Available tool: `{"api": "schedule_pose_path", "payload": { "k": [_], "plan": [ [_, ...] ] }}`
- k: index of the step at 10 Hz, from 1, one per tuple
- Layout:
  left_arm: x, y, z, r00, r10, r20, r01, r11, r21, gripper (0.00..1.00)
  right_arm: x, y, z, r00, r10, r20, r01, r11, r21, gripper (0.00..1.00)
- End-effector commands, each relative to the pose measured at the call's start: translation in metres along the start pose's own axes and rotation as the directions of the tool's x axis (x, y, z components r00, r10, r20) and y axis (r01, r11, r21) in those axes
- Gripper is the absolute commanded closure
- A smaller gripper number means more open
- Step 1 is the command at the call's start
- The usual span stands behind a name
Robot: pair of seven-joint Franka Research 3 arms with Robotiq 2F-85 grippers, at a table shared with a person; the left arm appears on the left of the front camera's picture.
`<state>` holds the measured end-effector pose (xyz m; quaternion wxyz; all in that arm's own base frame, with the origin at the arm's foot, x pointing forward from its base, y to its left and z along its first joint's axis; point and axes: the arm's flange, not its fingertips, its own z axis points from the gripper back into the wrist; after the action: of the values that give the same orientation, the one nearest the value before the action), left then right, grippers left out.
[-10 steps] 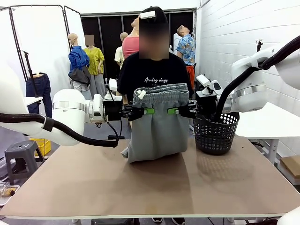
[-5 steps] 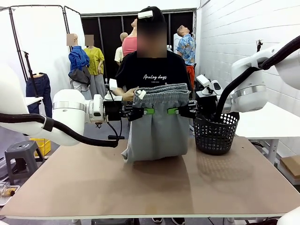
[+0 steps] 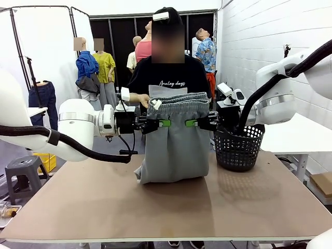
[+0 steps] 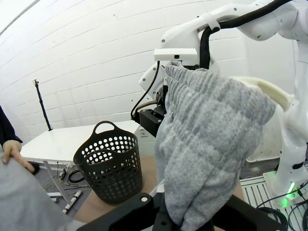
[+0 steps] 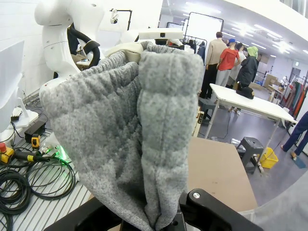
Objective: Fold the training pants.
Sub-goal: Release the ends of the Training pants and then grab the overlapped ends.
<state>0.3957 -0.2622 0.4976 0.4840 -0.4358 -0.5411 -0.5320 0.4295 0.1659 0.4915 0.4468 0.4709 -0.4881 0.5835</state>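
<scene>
Training pants (image 3: 175,140) hang just left of the black mesh basket (image 3: 238,148), gathered waistband up, higher than the basket's rim. Their lower end hangs smooth, level with the basket's base. White drawstring (image 3: 156,104) at the top corner farther from the basket

Left gripper (image 3: 162,123): fingers clenched on grey cloth just under the waistband, on the side away from the basket. Right gripper (image 3: 190,123): likewise clenched on the cloth, on the basket side, its wrist above the basket's rim. Cloth pleated between the two

Person stands behind the pants, one hand (image 3: 141,98) at the waistband corner far from the basket

Left wrist view: waistband fills the fingers, basket beyond it
</scene>
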Motion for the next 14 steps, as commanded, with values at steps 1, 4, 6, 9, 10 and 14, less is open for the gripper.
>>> {"api": "schedule_pose_path", "payload": {
  "k": [1, 4, 6, 9, 10, 14],
  "plan": [
    [0.0036, -0.0013, -0.0005, 1.0, -0.01, -0.003, 0.01, 1.0, 0.005, 1.0, 0.0004, 0.0017, 0.0006, 1.0, 0.011, 0.022, -0.011, 1.0, 0.007, 1.0],
    [0.0036, -0.0013, -0.0005, 1.0, -0.01, -0.003, 0.01, 1.0, 0.005, 1.0, 0.0004, 0.0017, 0.0006, 1.0, 0.011, 0.022, -0.011, 1.0, 0.007, 1.0],
    [0.0036, -0.0013, -0.0005, 1.0, -0.01, -0.003, 0.01, 1.0, 0.005, 1.0, 0.0004, 0.0017, 0.0006, 1.0, 0.011, 0.022, -0.011, 1.0, 0.007, 1.0],
    [0.0036, -0.0013, -0.0005, 1.0, -0.01, -0.003, 0.01, 1.0, 0.005, 1.0, 0.0004, 0.0017, 0.0006, 1.0, 0.011, 0.022, -0.011, 1.0, 0.007, 1.0],
    [0.0036, -0.0013, -0.0005, 1.0, -0.01, -0.003, 0.01, 1.0, 0.005, 1.0, 0.0004, 0.0017, 0.0006, 1.0, 0.011, 0.022, -0.011, 1.0, 0.007, 1.0],
    [0.0036, -0.0013, -0.0005, 1.0, -0.01, -0.003, 0.01, 1.0, 0.005, 1.0, 0.0004, 0.0017, 0.0006, 1.0, 0.011, 0.022, -0.011, 1.0, 0.007, 1.0]
  ]
}}
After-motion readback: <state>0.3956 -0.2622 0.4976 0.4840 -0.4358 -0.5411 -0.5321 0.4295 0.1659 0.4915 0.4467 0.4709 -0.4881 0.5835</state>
